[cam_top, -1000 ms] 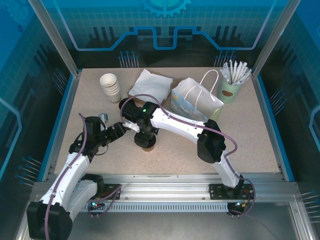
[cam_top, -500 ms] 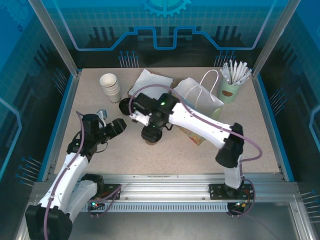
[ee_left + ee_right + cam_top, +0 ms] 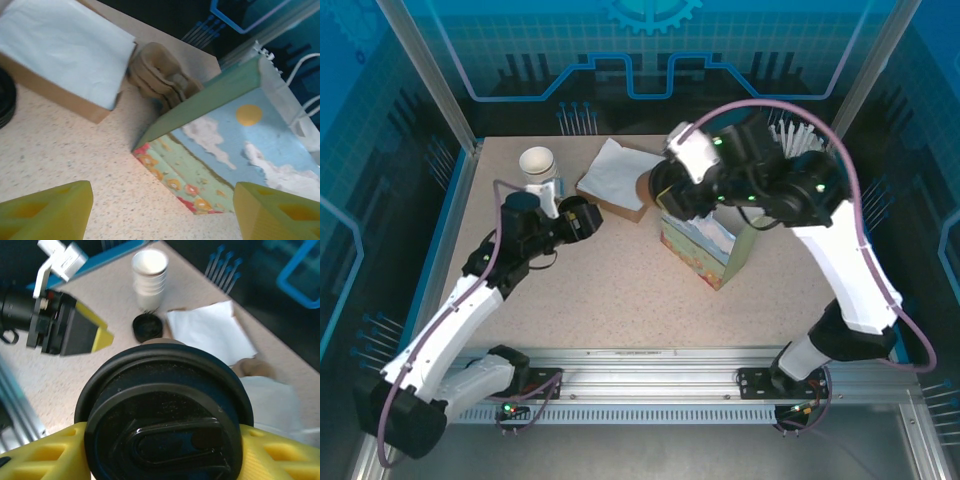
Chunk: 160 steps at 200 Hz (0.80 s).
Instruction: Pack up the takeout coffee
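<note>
Above the back half of the bench [image 3: 620, 300], I have the right hand [image 3: 162, 452] closed on the takeout coffee [image 3: 162, 390]. Its yellow fingers [image 3: 50, 455] press against either side of the cup just under the round black lid. The cup is tipped well over and clear of the surface. In the overhead view its brown wall shows between the box of white napkins [image 3: 615, 175] and the top of the gift bag [image 3: 705, 250], close beside the bag's upper left edge. I cannot tell whether it is over the bag's opening.

The bag stands upright, printed with sky, clouds and a band of flowers, its white handles at the top.

My left hand [image 3: 163, 200] is raised over the bench, left of the bag and in front of the napkin box. Its fingers are spread wide with nothing between them, pointing at the bag's near corner. A few nested brown cardboard pieces [image 3: 160, 75] lie between the napkin box and the bag.

From the right wrist camera I see the stack of white paper cups [image 3: 149, 277] at the back left. A loose black lid [image 3: 147, 327] lies just in front of it.
</note>
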Motion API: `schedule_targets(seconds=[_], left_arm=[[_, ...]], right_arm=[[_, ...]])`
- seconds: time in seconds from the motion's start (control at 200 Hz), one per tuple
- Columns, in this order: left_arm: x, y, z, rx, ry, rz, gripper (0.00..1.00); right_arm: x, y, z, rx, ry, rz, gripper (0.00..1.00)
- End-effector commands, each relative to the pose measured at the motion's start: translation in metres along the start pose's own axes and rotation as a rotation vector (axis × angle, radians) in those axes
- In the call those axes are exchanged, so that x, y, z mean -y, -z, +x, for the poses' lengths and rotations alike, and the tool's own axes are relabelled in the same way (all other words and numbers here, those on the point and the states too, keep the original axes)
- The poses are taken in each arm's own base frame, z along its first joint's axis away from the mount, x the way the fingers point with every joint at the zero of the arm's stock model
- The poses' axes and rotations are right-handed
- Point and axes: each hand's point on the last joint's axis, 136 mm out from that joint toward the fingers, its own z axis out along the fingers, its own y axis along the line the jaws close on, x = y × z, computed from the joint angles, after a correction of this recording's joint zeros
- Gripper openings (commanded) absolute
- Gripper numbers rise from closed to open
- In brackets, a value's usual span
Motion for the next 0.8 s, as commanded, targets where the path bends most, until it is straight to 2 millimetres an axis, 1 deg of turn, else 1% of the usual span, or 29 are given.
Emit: schedule_targets(seconds=[0.0,0.11,0.195,0.265,0.365,0.455,0.53,0.645,0.795], left_arm=[[0.031,-0.009,-0.02,0.034,-0.096,0.05,0.75],[0.051,-0.025,-0.02,0.001,-0.144,0.084,0.75],[0.064,-0.037,-0.018,-0.028,-0.179,0.107,0.75],[0.072,-0.046,-0.016,-0.054,-0.204,0.119,0.75],[0.08,-0.057,-0.016,-0.077,-0.216,0.132,0.75],[0.084,-0.063,-0.019,-0.079,-0.223,0.143,0.75],[0.086,-0.068,-0.021,-0.082,-0.233,0.146,0.75],[0.093,-0.075,-0.024,-0.095,-0.248,0.161,0.75],[0.099,-0.087,-0.024,-0.128,-0.274,0.187,0.73]], right_arm=[[0.033,0.026,-0.001,0.04,-0.063,0.102,0.46],[0.066,0.051,0.005,0.076,-0.132,0.217,0.45],[0.085,0.065,0.016,0.073,-0.179,0.286,0.45],[0.096,0.07,0.03,0.042,-0.205,0.334,0.44],[0.107,0.07,0.051,-0.017,-0.242,0.379,0.44],[0.111,0.066,0.068,-0.067,-0.263,0.391,0.44],[0.11,0.058,0.081,-0.116,-0.274,0.379,0.45],[0.103,0.043,0.099,-0.191,-0.279,0.335,0.44],[0.095,0.026,0.116,-0.248,-0.293,0.274,0.44]])
